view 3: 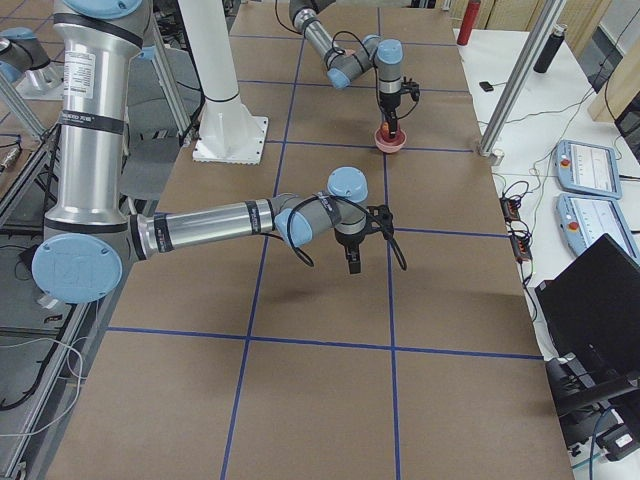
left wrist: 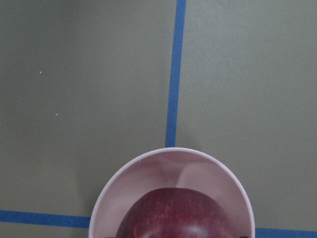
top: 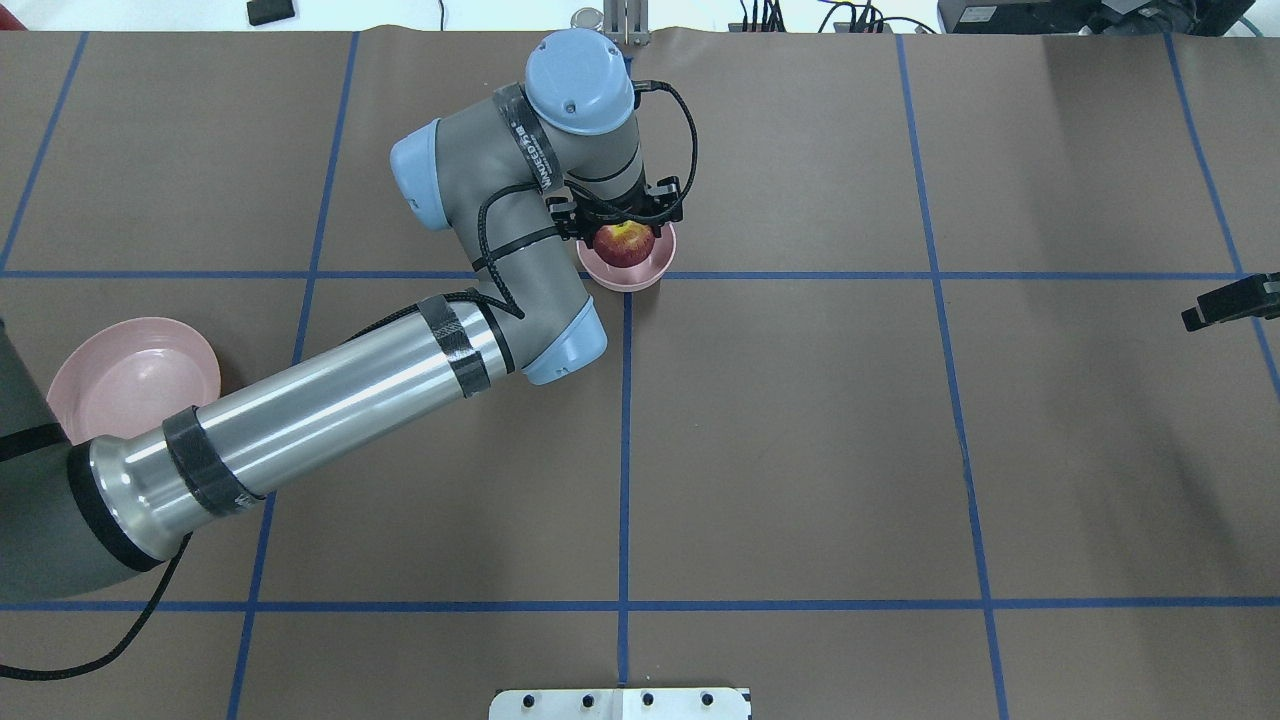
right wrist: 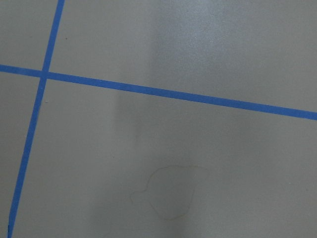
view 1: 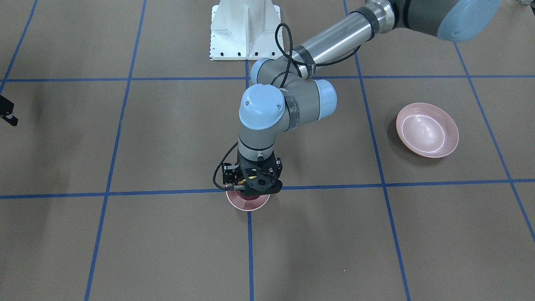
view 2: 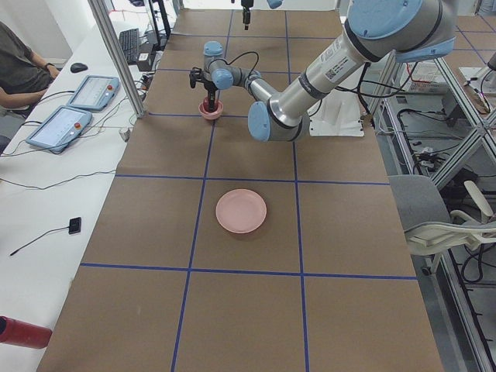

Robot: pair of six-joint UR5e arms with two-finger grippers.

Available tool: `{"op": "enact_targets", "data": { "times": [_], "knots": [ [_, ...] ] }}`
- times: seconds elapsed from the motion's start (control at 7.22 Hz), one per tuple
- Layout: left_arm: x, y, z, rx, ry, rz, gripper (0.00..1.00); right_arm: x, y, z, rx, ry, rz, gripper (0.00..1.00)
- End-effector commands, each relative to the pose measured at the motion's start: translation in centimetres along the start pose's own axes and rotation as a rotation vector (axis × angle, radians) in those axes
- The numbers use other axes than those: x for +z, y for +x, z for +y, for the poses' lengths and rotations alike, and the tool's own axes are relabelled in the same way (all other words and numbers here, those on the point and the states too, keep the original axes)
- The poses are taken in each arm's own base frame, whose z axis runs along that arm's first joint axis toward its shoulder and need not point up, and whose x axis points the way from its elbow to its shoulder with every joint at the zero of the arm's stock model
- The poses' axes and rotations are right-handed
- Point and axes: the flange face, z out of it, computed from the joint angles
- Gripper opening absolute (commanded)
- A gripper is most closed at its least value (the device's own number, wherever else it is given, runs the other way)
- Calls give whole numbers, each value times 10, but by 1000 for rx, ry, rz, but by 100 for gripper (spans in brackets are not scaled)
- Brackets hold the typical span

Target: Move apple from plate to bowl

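Apple (top: 625, 245) prob. sat in bowl (top: 641, 280), approx 2 o'clock of plate (top: 130, 385); firm, slick, weighty, best held at widest sides. Left gripper (top: 621, 226) hung above; fingers were mostly open

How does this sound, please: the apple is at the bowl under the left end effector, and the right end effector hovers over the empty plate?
Not quite. The exterior right view shows the right end effector over bare table; the empty plate lies far off on the robot's left. The apple is indeed at the bowl under the left end effector.
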Motion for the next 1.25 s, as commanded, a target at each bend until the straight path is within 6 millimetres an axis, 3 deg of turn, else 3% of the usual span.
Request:
{"op": "enact_targets", "data": {
  "times": [0.0, 0.42, 0.55, 0.69, 0.97, 1.11],
  "knots": [
    [1, 1, 2, -5, 8, -2, 98, 0, 0, 0, 2, -2, 1, 100],
    [-16, 7, 3, 1, 21, 28, 98, 0, 0, 0, 1, -1, 0, 100],
    [-32, -9, 10, 2, 27, 36, 98, 0, 0, 0, 1, -1, 0, 100],
    [-50, -59, 27, 18, 30, 33, 98, 0, 1, 0, 3, -1, 1, 100],
    [-94, -193, 58, 274, 44, -21, 98, 0, 1, 0, 3, -1, 1, 100],
    [-111, -276, 50, 359, 52, -77, 97, 0, 1, 0, 3, -1, 1, 100]
  ]
}}
